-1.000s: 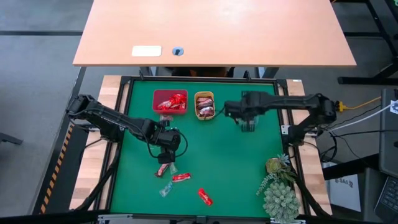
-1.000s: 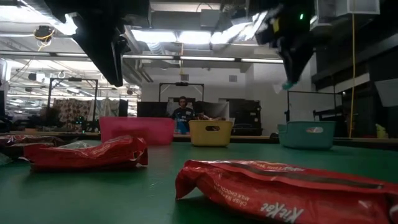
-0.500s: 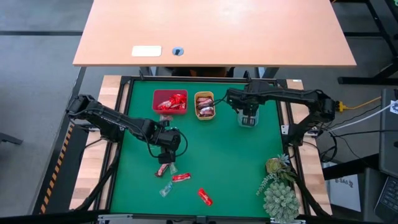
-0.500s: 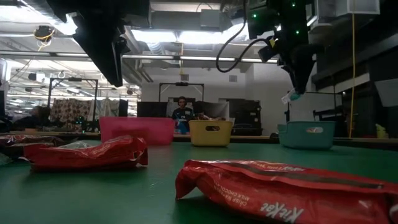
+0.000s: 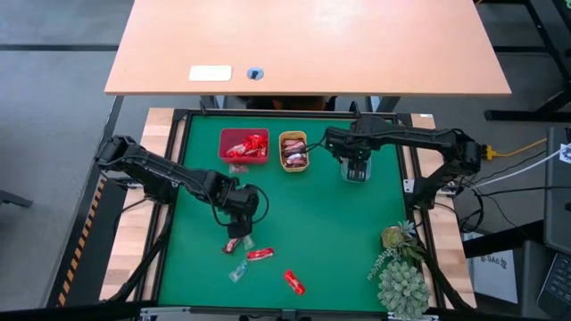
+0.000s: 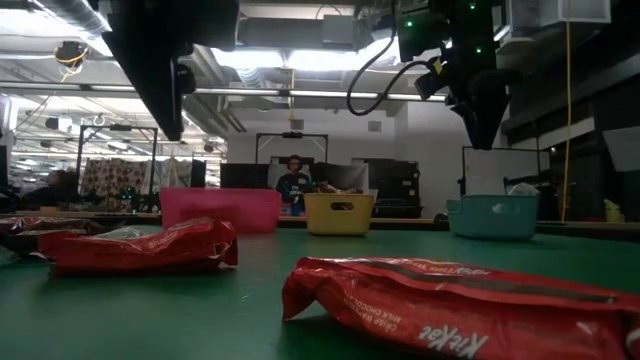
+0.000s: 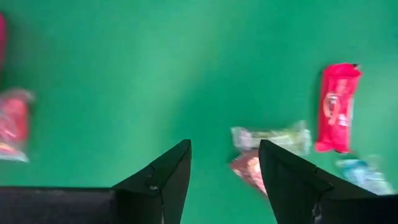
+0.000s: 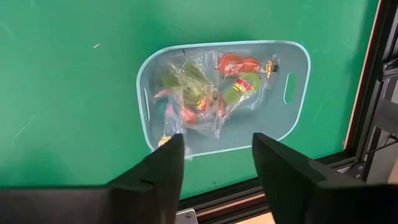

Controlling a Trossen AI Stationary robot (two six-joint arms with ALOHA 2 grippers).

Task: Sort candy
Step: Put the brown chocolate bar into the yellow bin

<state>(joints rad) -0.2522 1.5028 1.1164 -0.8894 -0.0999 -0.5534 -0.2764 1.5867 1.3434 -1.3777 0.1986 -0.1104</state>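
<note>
Loose candy (image 5: 260, 254) lies on the mat's near half, some just beside the left gripper (image 5: 235, 214), whose fingers stand apart and empty. The sweets look light, crinkly and slippery; pinching across a wrapper's middle seems safest. The right gripper (image 8: 214, 163) hangs open over the teal tray (image 8: 297, 118). Nothing blocks the way.
</note>
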